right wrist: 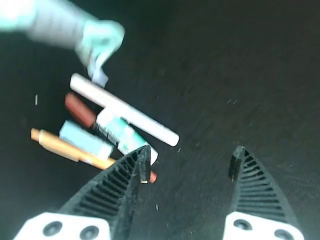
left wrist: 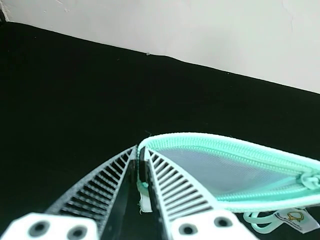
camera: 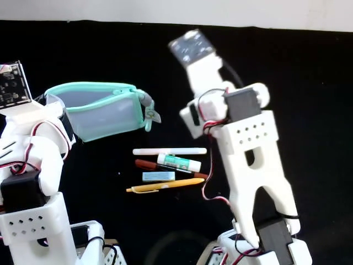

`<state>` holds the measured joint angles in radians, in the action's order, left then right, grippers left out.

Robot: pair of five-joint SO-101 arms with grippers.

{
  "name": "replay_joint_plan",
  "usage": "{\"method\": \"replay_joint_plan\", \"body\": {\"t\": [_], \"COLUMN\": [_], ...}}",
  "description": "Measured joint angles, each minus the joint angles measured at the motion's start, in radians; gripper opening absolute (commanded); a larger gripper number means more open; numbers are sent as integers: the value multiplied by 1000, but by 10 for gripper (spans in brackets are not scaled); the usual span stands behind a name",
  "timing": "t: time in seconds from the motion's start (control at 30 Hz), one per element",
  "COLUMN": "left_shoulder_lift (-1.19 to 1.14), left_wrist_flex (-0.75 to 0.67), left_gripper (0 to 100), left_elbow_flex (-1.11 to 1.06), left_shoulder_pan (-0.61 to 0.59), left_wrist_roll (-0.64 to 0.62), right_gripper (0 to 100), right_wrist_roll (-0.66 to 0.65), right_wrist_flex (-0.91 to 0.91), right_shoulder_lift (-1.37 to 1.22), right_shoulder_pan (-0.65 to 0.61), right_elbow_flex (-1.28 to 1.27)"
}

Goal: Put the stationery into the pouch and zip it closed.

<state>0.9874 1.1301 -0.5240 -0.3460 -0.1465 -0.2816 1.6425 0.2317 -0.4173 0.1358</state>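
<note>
Five pieces of stationery, namely a white pen (camera: pixel 169 150), glue stick (camera: pixel 178 162), brown pen (camera: pixel 144 164), eraser (camera: pixel 158 176) and yellow pen (camera: pixel 165 185), lie bunched on the black table (camera: pixel 309 83) in the high view, near the soft mint mesh pouch (camera: pixel 102 110), held up by one end, whose floppy mouth could sag shut. From the left wrist, the left gripper (left wrist: pixel 141 167) is pinched tight on the pouch's zip-edged corner, a thin hold that may slip. From the right wrist, the right gripper (right wrist: pixel 190 160) hovers wide open and empty over the smooth round pens — apt to roll or come up two at once.
</note>
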Motion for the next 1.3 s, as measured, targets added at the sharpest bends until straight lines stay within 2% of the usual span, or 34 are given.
{"method": "replay_joint_plan", "body": {"t": [0.43, 0.6, 0.97, 1.3], "left_shoulder_lift": [0, 0, 0, -3], "left_wrist_flex": [0, 0, 0, 0], "left_gripper": [6, 6, 6, 6], "left_elbow_flex": [0, 0, 0, 0], "left_shoulder_pan": [0, 0, -25, -68], "left_wrist_roll": [11, 15, 17, 15], "right_gripper": [255, 255, 255, 255], "right_wrist_roll": [-238, -327, -397, -460], "right_wrist_flex": [-2, -8, -242, -414], "right_shoulder_lift": [5, 107, 333, 334], "right_shoulder_pan": [-18, -63, -209, -247], "right_elbow_flex": [-261, -390, -779, -868]}}
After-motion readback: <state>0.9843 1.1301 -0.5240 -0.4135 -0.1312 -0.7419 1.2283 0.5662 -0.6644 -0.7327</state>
